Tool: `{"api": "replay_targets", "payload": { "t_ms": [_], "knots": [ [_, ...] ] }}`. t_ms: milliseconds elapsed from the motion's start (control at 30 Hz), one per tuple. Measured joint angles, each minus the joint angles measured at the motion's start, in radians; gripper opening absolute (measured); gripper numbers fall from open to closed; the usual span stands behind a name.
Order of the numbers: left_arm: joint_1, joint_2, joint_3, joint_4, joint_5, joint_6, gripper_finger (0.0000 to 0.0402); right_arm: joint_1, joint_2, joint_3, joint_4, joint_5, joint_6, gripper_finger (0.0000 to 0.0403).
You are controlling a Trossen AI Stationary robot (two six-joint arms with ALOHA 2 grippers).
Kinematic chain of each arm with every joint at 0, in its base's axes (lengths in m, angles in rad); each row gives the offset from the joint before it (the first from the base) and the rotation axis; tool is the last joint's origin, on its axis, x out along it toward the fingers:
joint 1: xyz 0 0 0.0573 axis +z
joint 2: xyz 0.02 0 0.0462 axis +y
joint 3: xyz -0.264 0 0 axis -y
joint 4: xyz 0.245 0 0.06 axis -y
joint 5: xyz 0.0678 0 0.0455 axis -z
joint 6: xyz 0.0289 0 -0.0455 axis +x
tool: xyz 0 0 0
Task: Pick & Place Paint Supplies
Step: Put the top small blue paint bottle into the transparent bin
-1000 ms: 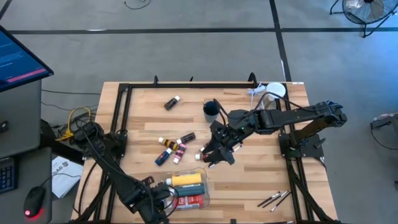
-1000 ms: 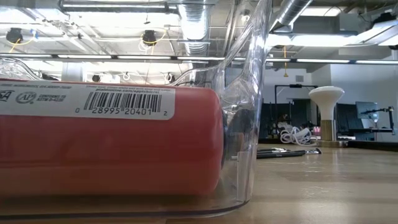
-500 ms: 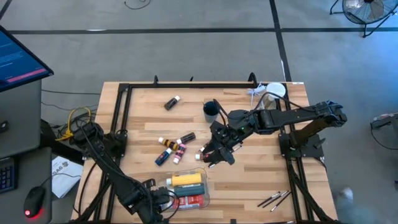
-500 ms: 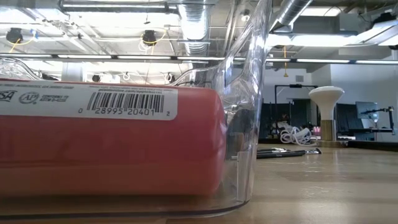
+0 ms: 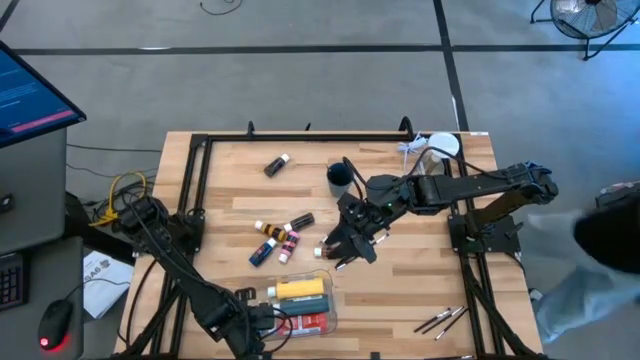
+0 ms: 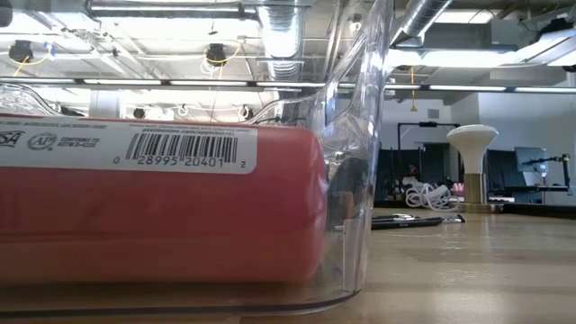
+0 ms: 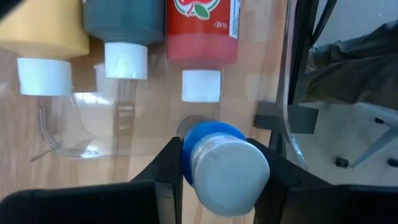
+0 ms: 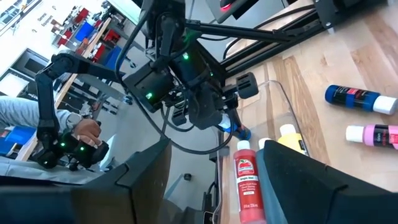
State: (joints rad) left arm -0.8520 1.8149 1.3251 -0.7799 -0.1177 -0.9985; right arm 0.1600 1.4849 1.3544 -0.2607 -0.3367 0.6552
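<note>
Paint supplies lie spread over the wooden table: at the near edge a clear plastic tray holds a big yellow bottle, a teal bottle and a red bottle side by side, all three with white caps. The left gripper, low at the near-left of the table just beside the tray, is clamped on a small blue paint bottle with a pale cap, one dark finger on each side of it; the bottle hangs over the tray's open end, near the red bottle's cap. In the low view the red bottle with its barcode label fills the picture behind the tray's clear wall. Further in, around the table's middle, a small cluster of little bottles lies together, among them a blue one and a pink one, and a single dark bottle with a white cap lies apart toward the far left. The right gripper reaches in from the right and hovers over the table's middle, just right of that cluster, its fingers spread wide with nothing between them. Three thin dark-handled brushes lie together near the table's near-right corner. A dark cup stands beyond the right arm, and a clear jar with a white lid sits at the far-right corner.
</note>
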Motion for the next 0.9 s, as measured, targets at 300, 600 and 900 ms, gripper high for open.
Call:
{"api": "replay_targets", "payload": {
  "t_ms": [300,600,900],
  "knots": [
    [0.0,0.0,0.0,0.011,0.0,0.003,0.0133,0.0,0.0,0.0,0.0,0.006,0.0,0.0249],
    [0.0,0.0,0.0,0.021,-0.008,0.001,0.0162,0.0,0.0,0.0,0.0,0.008,0.0,0.0249],
    [0.0,-0.006,0.001,0.036,-0.007,0.0,0.0156,0.0,0.0,0.0,-0.001,0.007,0.0,0.0249]
  ]
}}
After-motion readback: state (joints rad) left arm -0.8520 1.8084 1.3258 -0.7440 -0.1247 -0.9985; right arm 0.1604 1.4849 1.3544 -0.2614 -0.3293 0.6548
